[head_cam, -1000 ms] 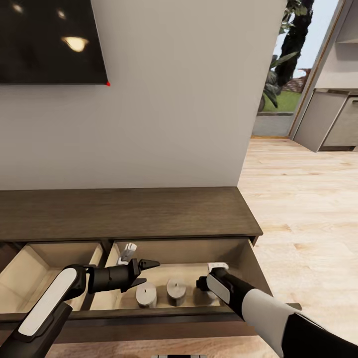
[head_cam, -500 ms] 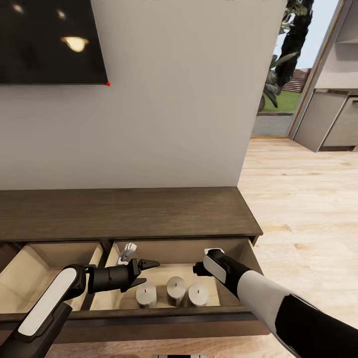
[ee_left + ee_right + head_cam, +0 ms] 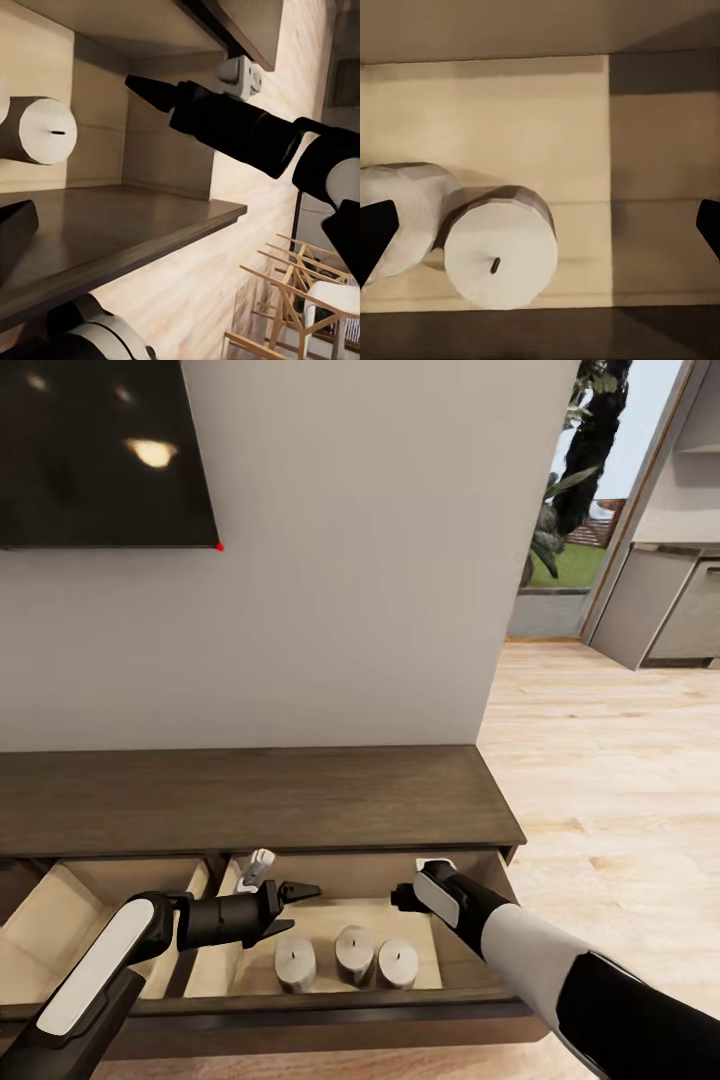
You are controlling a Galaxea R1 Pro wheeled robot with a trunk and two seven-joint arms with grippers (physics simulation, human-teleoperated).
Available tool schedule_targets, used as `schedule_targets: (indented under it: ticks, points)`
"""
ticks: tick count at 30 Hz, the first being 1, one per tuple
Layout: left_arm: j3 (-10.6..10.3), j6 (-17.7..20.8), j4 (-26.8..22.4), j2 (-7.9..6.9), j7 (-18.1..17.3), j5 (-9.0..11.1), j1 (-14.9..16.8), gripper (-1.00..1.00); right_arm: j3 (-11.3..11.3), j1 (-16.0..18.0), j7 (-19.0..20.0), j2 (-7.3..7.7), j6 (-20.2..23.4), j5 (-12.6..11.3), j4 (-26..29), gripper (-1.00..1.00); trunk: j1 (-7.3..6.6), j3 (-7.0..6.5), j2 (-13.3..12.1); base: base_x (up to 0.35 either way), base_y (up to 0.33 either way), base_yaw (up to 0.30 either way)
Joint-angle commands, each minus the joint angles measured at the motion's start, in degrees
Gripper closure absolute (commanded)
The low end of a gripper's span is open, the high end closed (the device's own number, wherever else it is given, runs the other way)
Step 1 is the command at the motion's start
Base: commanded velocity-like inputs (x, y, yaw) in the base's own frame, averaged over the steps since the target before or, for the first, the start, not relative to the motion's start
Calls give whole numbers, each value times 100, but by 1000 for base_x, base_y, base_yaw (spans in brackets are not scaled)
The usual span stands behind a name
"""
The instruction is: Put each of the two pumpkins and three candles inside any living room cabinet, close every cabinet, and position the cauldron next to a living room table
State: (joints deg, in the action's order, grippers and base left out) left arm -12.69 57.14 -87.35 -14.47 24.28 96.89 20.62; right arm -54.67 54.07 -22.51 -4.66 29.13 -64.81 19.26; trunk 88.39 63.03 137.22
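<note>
The dark brown cabinet (image 3: 260,800) stands against the wall with two drawers pulled out. Three pale candles (image 3: 354,953) (image 3: 499,255) (image 3: 45,131) stand upright in a row near the front of the right drawer. My right gripper (image 3: 405,900) (image 3: 150,90) hangs above them toward the drawer's back, open, its fingertips (image 3: 375,232) wide apart and holding nothing. My left gripper (image 3: 300,906) hovers over the drawer's left end, open and empty. The pumpkins, the cauldron and the table are out of view.
The left drawer (image 3: 90,920) is also open, its beige inside bare. A dark TV (image 3: 100,450) hangs on the wall above. Wood floor (image 3: 620,810) extends right toward a garden doorway (image 3: 570,510) and grey kitchen cabinets (image 3: 670,600).
My right arm has drawn up and back from the drawer's front, uncovering the third candle beside the other two. The left arm has held still. The head camera has shifted slightly.
</note>
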Motion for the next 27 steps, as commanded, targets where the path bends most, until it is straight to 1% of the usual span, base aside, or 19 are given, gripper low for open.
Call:
schedule_targets:
  ticks: [1, 3, 7, 14, 19, 24, 27]
  points:
    - [-5, -1, 2, -4, 59, 58, 4, -100, -6, -3, -39, 5, -2, -100, 13, -100, -24, -13, -39, 0, 0, 0]
    - [-5, -8, 25, 1, 64, 52, 4, -100, 30, -14, -31, 8, -15, -211, 14, -100, -67, -49, -120, 0, 0, 0]
    - [-5, -18, 44, 19, 76, 50, 4, -100, 48, -19, -30, 2, -14, -270, 23, -100, -155, -121, -280, 0, 0, 0]
    - [-12, -40, 60, 56, 138, 33, 4, -100, 45, -20, -33, 5, -13, -284, 23, -100, -309, -247, -561, 0, 0, 0]
    - [-131, -44, 60, 58, 154, 30, 4, -100, 45, -20, -34, 3, -5, -286, 21, -100, -419, -336, -761, 0, 0, 0]
    - [-152, -59, 60, 58, 156, 31, 4, -100, 44, -20, -34, -2, 13, -284, 25, -100, -529, -426, -962, -3, 0, 0]
    - [-142, -62, 60, 58, 158, 26, 4, -100, 44, -20, -34, -3, 34, -285, 25, -100, -595, -480, -1082, -214, 0, 0]
